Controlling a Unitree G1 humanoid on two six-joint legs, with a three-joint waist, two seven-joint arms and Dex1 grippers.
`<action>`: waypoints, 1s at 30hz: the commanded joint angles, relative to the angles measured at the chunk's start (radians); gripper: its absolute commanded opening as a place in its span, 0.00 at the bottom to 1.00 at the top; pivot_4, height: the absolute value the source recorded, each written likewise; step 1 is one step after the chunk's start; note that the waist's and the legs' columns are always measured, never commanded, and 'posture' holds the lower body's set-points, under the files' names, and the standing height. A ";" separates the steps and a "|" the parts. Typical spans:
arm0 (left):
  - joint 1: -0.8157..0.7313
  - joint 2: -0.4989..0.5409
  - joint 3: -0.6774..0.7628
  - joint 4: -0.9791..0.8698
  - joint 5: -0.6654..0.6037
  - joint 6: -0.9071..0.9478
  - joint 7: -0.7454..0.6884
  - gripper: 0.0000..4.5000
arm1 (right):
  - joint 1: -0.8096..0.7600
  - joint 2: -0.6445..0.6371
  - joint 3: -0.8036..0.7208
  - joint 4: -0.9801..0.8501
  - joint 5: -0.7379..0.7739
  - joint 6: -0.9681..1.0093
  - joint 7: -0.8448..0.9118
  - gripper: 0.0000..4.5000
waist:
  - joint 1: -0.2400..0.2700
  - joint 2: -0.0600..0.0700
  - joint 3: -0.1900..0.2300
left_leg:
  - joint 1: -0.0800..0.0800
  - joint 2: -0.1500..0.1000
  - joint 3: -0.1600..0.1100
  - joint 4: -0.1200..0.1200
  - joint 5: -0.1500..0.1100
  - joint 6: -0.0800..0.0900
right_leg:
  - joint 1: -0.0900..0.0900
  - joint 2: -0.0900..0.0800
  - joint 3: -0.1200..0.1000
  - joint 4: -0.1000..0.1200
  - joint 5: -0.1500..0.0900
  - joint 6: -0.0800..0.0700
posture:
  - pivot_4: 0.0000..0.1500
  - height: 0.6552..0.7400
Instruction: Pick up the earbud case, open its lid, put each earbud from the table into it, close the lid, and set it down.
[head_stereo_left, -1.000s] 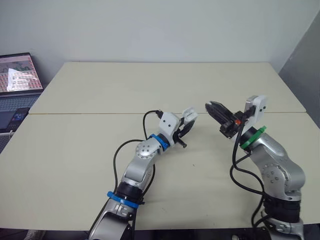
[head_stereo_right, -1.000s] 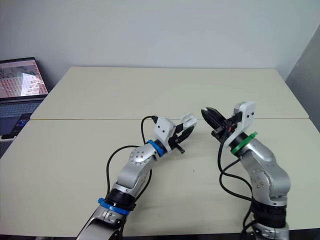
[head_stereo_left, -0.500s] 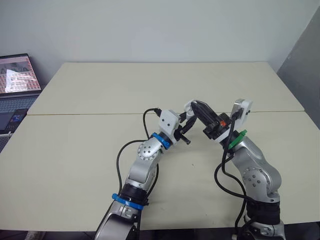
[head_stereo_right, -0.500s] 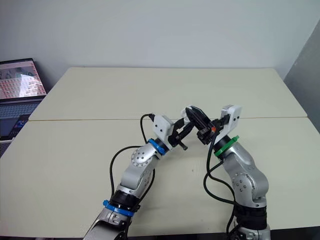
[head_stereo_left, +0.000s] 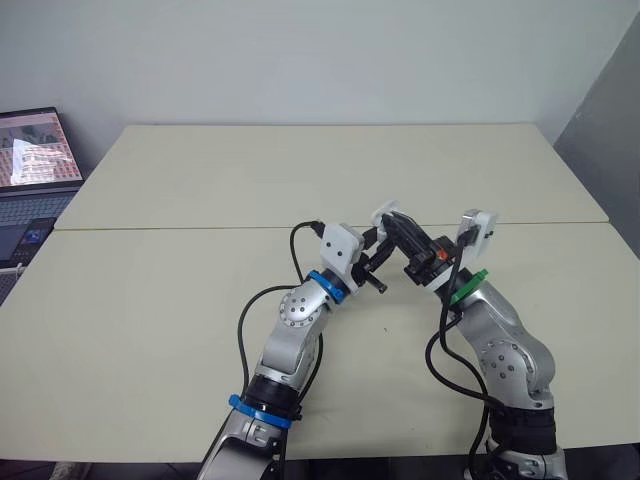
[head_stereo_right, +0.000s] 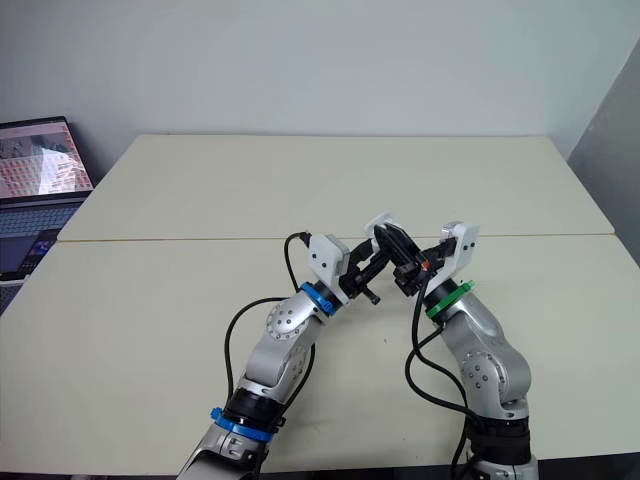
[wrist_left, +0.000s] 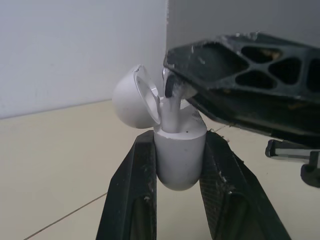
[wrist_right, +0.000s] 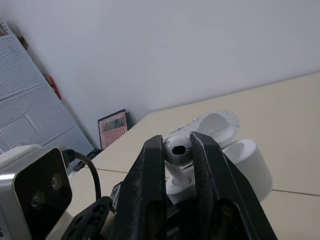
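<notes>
left jaws: clamped on the earbud case (wrist_left: 179, 155), lid (wrist_left: 131, 97) open, above the table (head_stereo_left: 180, 300)
right jaws: pinching an earbud (wrist_right: 177, 148), stem at the case mouth
risk: a tilted stem could jam or drop out

White earbud case (wrist_left: 180, 162) upright, clamped in my left hand (wrist_left: 179, 142), above bench. Lid (wrist_left: 131, 97) flipped back. White earbud (wrist_right: 177, 150) pinched in my right hand (wrist_right: 177, 143), stem down at case mouth.

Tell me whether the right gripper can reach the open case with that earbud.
Probably yes. The left gripper holds the earbud case upright with its lid swung back, leaving the top unblocked, and the right gripper has its earbud stem at the opening.
</notes>
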 joint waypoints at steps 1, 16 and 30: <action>-0.002 -0.016 -0.008 -0.058 -0.013 -0.006 0.003 0.17 | 0.007 -0.002 0.006 -0.013 0.021 -0.019 0.003 0.08 | 0.000 0.000 0.000 | 0.000 0.000 0.000 0.000 0.000 0.000 | 0.000 0.000 0.000 0.000 0.000 0.000 | 1.00 1.00; 0.007 -0.013 -0.009 -0.070 -0.013 0.005 -0.002 0.17 | -0.007 -0.048 -0.014 -0.029 0.078 0.000 -0.005 0.94 | 0.000 0.000 0.000 | 0.000 0.000 0.000 0.000 0.000 0.000 | 0.000 0.000 0.000 0.000 0.000 0.000 | 1.00 1.00; 0.141 0.119 0.019 -0.217 -0.058 0.175 -0.051 0.17 | 0.008 -0.624 -0.081 0.306 -0.101 -0.024 0.309 0.99 | 0.002 0.000 0.000 | 0.000 0.000 0.001 0.000 0.000 0.001 | 0.000 0.001 0.001 -0.001 0.000 0.000 | 1.00 1.00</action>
